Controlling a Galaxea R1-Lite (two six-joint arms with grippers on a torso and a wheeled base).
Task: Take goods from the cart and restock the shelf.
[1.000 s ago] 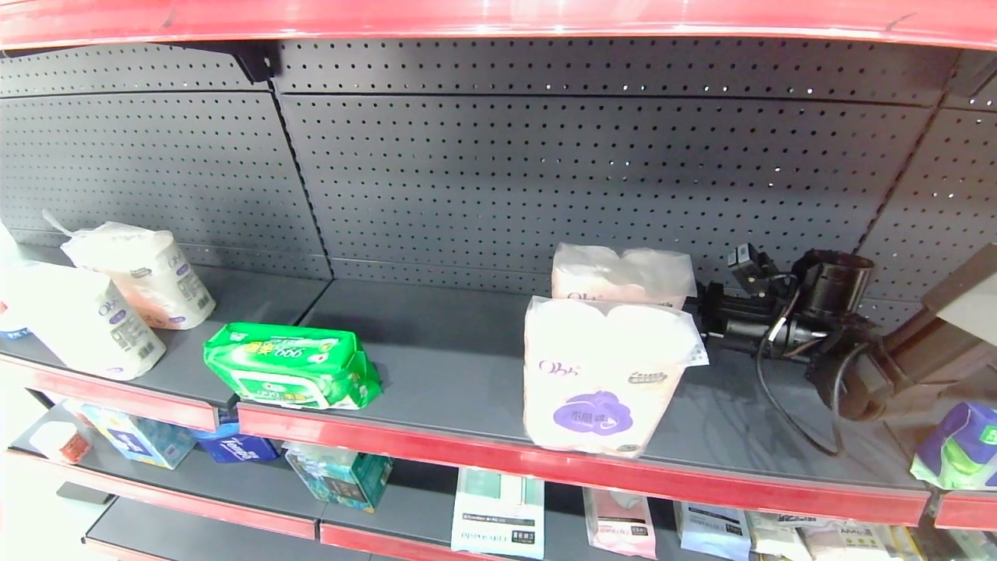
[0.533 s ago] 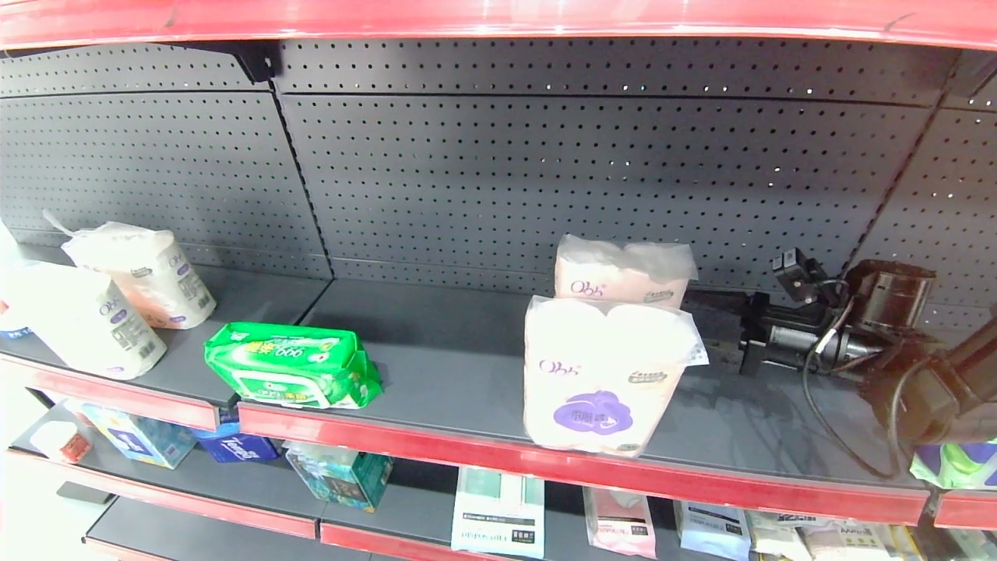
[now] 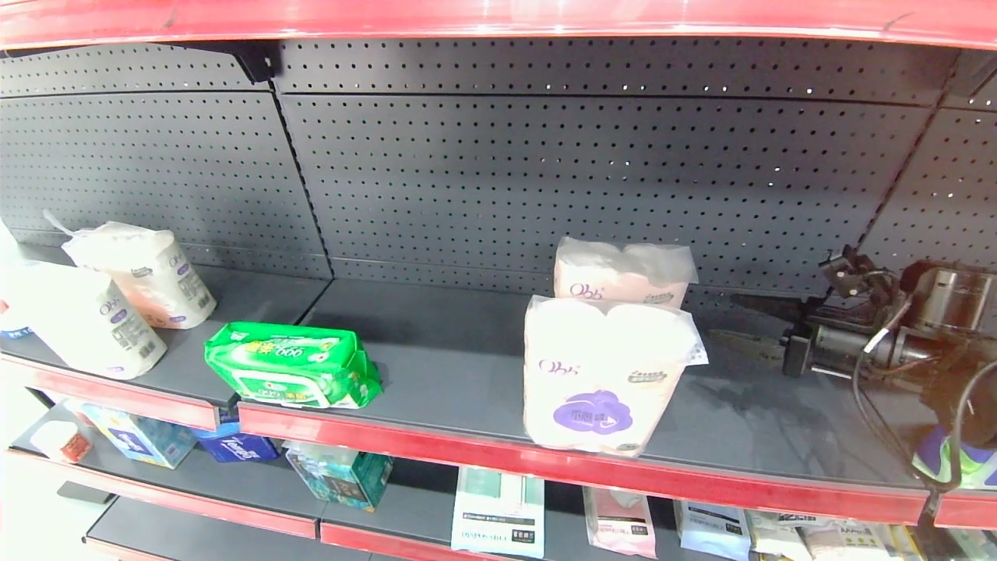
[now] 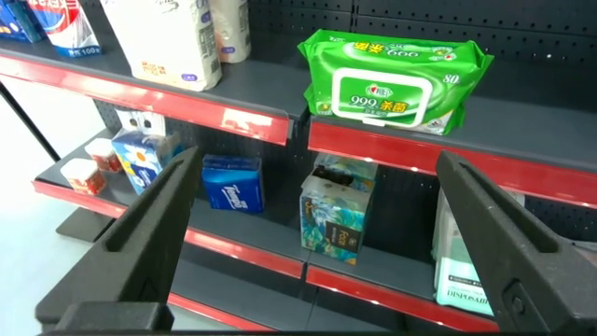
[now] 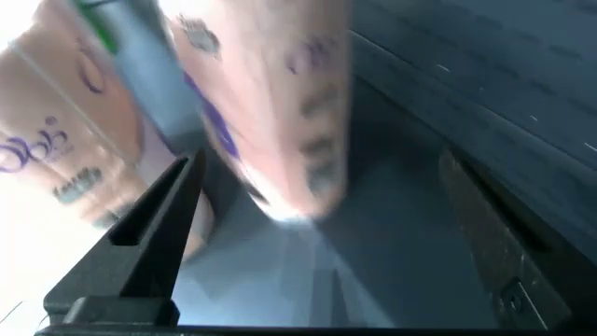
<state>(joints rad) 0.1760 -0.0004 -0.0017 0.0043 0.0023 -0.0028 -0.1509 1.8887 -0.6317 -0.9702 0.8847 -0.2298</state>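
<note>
Two white tissue packs stand mid-shelf: the front pack (image 3: 604,374) with a purple label near the red edge, the rear pack (image 3: 623,273) right behind it. My right gripper (image 3: 752,327) hovers just over the shelf (image 3: 459,362) to the right of the rear pack, open and empty, clear of it. From the right wrist, both packs (image 5: 270,112) blur past the right gripper (image 5: 317,238). My left gripper (image 4: 317,233) is open and empty, below the shelf level, facing the lower shelves under the green wipes pack (image 4: 392,79).
The green wipes pack (image 3: 292,366) lies left of centre. Two white roll packs (image 3: 140,273) (image 3: 86,319) stand at the far left. A purple-green pack (image 3: 958,460) sits at the right edge. Boxes and pouches (image 3: 498,514) fill the lower shelves. The perforated back panel (image 3: 498,171) closes the rear.
My right arm has drawn back to the right, away from the rear tissue pack. That pack stays standing behind the front one. The other goods have not moved.
</note>
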